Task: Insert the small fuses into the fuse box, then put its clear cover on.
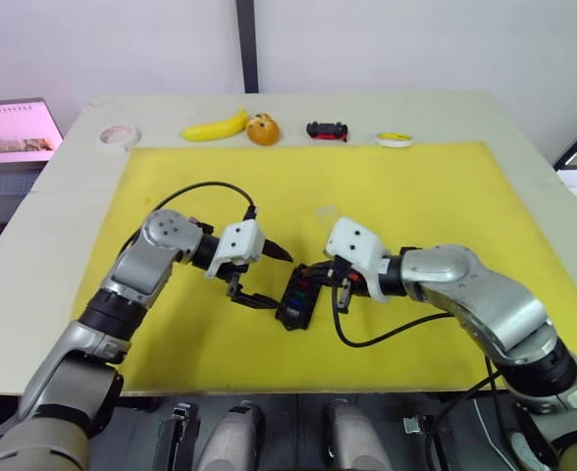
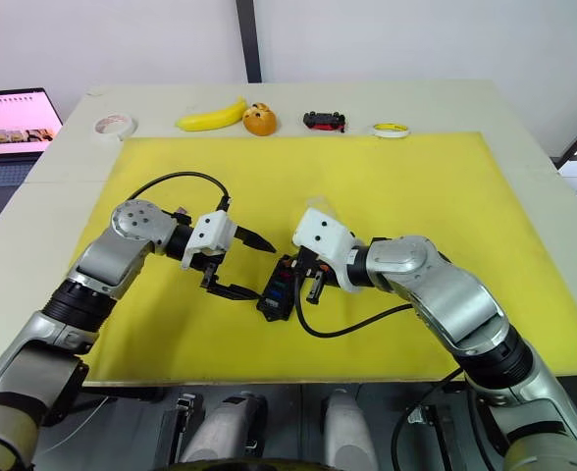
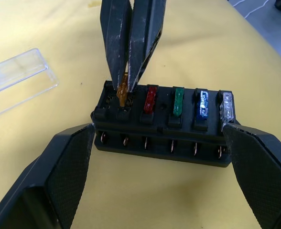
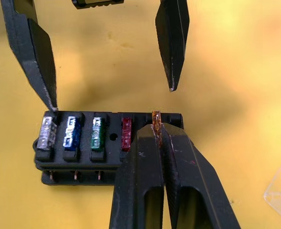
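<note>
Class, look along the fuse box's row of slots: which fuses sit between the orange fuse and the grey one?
In the left wrist view, red, green and blue fuses sit between orange and grey.

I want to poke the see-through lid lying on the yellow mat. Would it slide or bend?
The lid looks like thin, hard, glossy plastic, so it would probably slide easily across the mat rather than bend. It seems very light and lies flat, so it is unlikely to tip. Its smooth surface might be slippery to pinch.

White table (image 1: 63, 206): yellow mat (image 1: 416, 196), tape roll (image 1: 118, 135), banana (image 1: 215, 127), toy car (image 1: 327, 130)
</note>
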`<act>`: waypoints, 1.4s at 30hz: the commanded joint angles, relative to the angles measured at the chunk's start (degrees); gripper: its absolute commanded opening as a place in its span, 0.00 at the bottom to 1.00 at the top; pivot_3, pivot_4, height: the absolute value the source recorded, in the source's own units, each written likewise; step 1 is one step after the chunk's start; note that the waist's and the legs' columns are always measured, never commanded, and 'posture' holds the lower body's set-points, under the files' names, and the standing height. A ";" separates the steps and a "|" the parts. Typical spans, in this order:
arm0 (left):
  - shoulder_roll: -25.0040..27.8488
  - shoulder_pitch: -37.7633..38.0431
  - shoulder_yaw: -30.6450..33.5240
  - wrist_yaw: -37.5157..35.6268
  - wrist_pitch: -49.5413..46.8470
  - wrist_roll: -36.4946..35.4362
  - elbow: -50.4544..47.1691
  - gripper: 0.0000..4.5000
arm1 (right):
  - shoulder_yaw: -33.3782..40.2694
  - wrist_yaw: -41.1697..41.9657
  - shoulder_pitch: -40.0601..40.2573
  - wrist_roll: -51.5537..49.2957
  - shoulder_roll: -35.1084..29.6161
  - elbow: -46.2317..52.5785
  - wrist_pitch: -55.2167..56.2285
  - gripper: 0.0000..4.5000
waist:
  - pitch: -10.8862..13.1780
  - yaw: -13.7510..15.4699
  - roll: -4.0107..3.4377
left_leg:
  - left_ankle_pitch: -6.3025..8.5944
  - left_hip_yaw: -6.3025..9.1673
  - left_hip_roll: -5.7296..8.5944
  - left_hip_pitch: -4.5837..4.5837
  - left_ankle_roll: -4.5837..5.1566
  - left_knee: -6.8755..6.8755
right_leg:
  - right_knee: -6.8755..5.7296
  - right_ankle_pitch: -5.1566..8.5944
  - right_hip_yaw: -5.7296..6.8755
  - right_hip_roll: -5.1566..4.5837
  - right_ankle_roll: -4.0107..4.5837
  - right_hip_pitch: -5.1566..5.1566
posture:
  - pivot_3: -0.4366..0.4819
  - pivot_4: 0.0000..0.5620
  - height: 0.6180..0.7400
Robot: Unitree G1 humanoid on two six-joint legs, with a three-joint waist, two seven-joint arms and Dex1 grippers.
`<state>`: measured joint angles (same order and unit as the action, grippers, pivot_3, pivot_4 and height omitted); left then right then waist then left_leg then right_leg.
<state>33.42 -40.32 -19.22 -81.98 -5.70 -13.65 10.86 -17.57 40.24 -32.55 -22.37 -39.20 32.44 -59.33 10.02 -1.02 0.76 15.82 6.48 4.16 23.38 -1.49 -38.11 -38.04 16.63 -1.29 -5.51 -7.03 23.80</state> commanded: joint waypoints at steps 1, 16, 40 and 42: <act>-0.01 -0.80 1.85 0.22 0.53 -0.13 -1.11 0.99 | 2.05 0.10 -1.41 -1.11 0.10 2.55 -0.33 0.00 | 0.00 0.01 0.00 | 0.00 0.00 0.00 0.00 0.00 0.00 | 0.00 0.00 0.00 0.00 0.00 0.00 | 0.48 0.27 1.00; -0.17 -0.93 1.95 0.15 0.30 -0.39 -1.45 0.99 | 0.36 -0.37 -0.04 0.34 0.08 0.81 1.03 0.00 | 0.00 0.00 0.00 | 0.00 0.00 0.00 0.00 -0.01 0.00 | -0.01 0.00 0.00 0.00 0.00 0.00 | 0.48 0.27 1.00; -0.23 -0.93 2.16 0.34 -0.07 -0.42 -2.03 0.99 | -1.83 -0.15 0.72 3.13 -0.92 -1.06 3.34 0.00 | 0.00 -0.01 0.00 | -0.01 -0.01 0.00 0.00 -0.02 -0.01 | -0.02 0.00 0.00 0.00 0.00 0.01 | 0.48 0.27 1.00; -0.28 -0.93 2.15 0.36 -0.05 -0.44 -2.02 0.99 | -1.75 0.08 0.67 3.07 -1.28 -0.94 3.26 0.00 | 0.00 0.01 0.00 | -0.01 -0.01 0.00 0.00 -0.01 -0.01 | -0.02 0.00 0.00 0.00 0.00 0.01 | 0.48 0.27 1.00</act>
<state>33.28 -40.32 -18.92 -81.85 -5.93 -13.60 10.32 -19.40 40.08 -32.08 -20.07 -39.65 30.73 -56.32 10.01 -1.01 0.77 15.81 6.48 4.16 23.38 -1.50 -38.12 -38.05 16.63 -1.30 -5.51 -7.03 23.80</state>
